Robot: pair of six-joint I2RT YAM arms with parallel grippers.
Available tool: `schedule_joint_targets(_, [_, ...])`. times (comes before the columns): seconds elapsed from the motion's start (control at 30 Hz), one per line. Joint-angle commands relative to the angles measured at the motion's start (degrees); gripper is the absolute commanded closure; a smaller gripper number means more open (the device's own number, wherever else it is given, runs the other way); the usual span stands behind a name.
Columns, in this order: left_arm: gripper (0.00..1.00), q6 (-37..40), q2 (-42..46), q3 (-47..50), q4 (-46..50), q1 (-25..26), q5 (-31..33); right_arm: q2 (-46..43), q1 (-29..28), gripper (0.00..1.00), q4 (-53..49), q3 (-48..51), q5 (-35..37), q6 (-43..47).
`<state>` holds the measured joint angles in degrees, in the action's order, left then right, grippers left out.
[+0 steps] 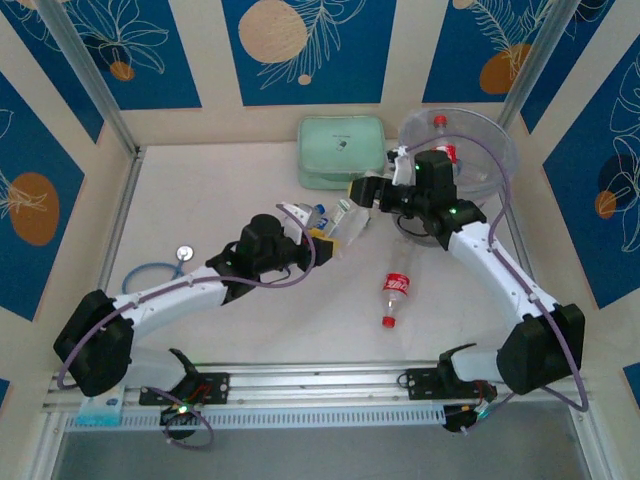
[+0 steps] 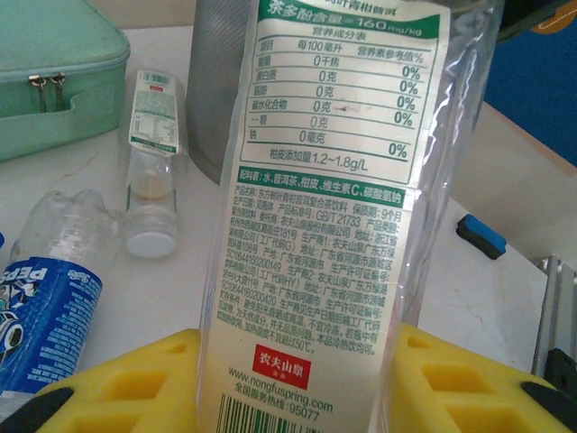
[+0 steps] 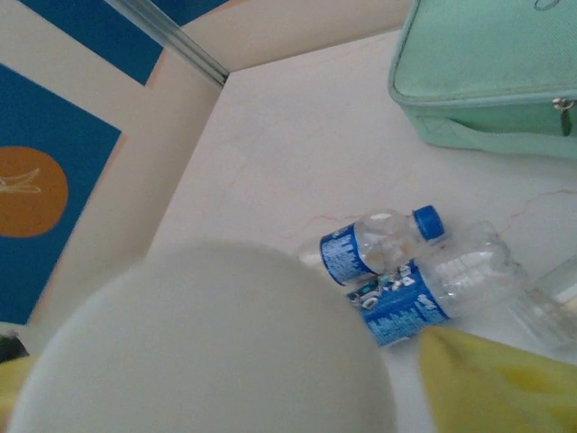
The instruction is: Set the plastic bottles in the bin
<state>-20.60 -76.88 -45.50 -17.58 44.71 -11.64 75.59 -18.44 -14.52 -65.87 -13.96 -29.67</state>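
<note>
The left claw (image 2: 293,383) is clenched on a green-labelled bottle (image 2: 325,180), holding it at the middle of the surface (image 1: 200,190). The right claw (image 1: 356,200) is at that bottle's far end with a blurred white round shape between its yellow fingers (image 3: 491,383); I cannot tell whether it grips. The bin (image 1: 495,150) stands far right with a red-capped bottle (image 1: 438,122) inside. A red-labelled bottle (image 1: 395,292) lies nearer, beside the right arm.
</note>
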Motion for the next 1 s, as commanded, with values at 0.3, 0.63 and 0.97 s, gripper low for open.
schedule_joint_targets(0.3, [0.21, 0.34, 1.91, 0.38, 0.81, -0.62, 0.46, -1.45, -0.46, 0.84, -6.18, -10.83, 4.54, 7.31])
schedule_joint_targets(0.63, [0.00, -2.95, 1.12, 1.28, 4.51, -2.86, 2.47, -4.88, 2.33, 1.00, -9.87, -28.80, 29.42, 28.83])
schedule_joint_targets(0.97, [0.00, -2.53, 0.48, 1.46, 5.46, -3.07, 0.66, 1.44, 13.27, 1.00, 9.05, -28.06, 47.49, 42.67])
